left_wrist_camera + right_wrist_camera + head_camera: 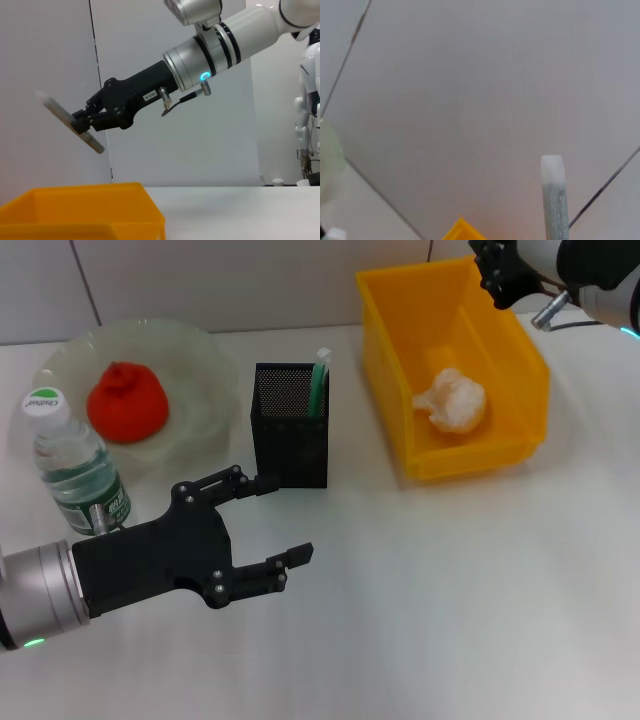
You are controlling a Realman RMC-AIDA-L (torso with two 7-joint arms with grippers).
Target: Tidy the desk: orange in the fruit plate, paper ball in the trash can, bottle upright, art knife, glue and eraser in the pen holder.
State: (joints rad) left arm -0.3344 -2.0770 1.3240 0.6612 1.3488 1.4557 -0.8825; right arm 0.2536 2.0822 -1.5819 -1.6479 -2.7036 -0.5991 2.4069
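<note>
Grey art knife [70,121] clamped in right gripper [82,121].

A plain white desk [450,620] fills the foreground and runs back to a pale grey wall [230,280] made of large panels, split by thin dark seams. In the left wrist view a white humanoid figure [306,115] stands at the far edge of the room beside the same smooth wall.
</note>
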